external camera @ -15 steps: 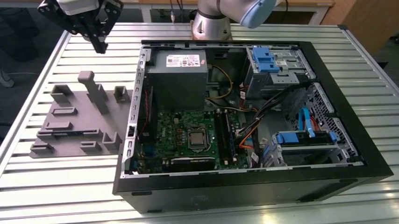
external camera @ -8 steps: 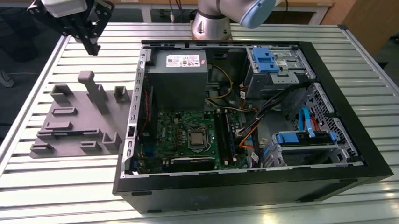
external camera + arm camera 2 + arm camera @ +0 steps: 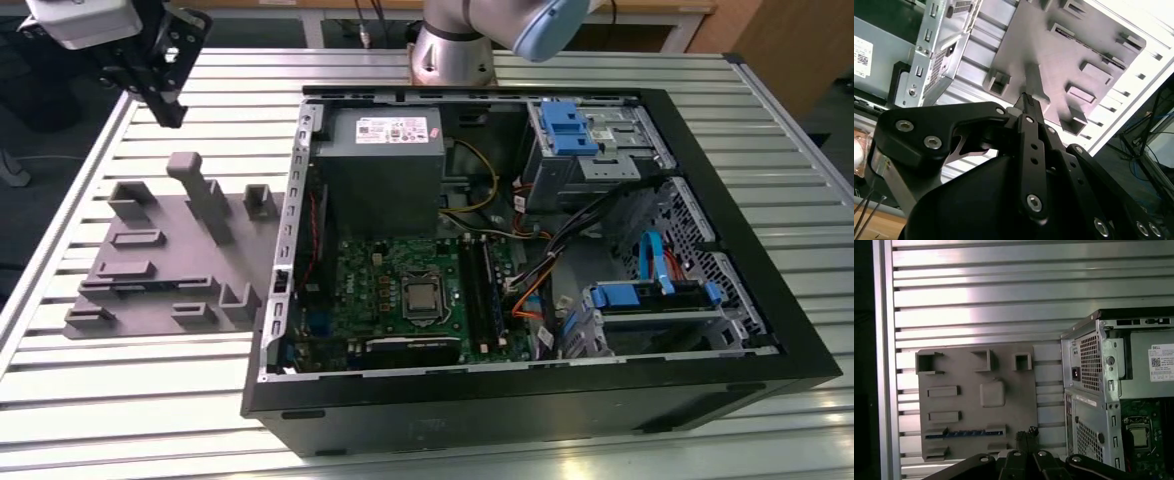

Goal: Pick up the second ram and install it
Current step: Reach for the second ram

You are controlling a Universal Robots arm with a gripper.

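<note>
Exterior view cuts the arm (image 3: 461, 40) off at its upper edge, leaving its base and one joint to see behind the open computer case (image 3: 787, 350). In both wrist views the hand (image 3: 1027, 99) hides the near part of the scene behind its own black linkage. The second ram (image 3: 965, 433) reads as no more than a thin blue strip, standing on edge in a slot of the grey holder plate (image 3: 979, 405); its chips cannot be made out. The plate lies flat on the slatted bench (image 3: 747, 130), just beside the case wall on the exterior view's left, with bare bench round its other sides. In the exterior view the hand hangs high above the plate, apart from it, pointing down and slightly tilted. Its fingers (image 3: 1023, 439) are closed together with nothing between them.
</note>
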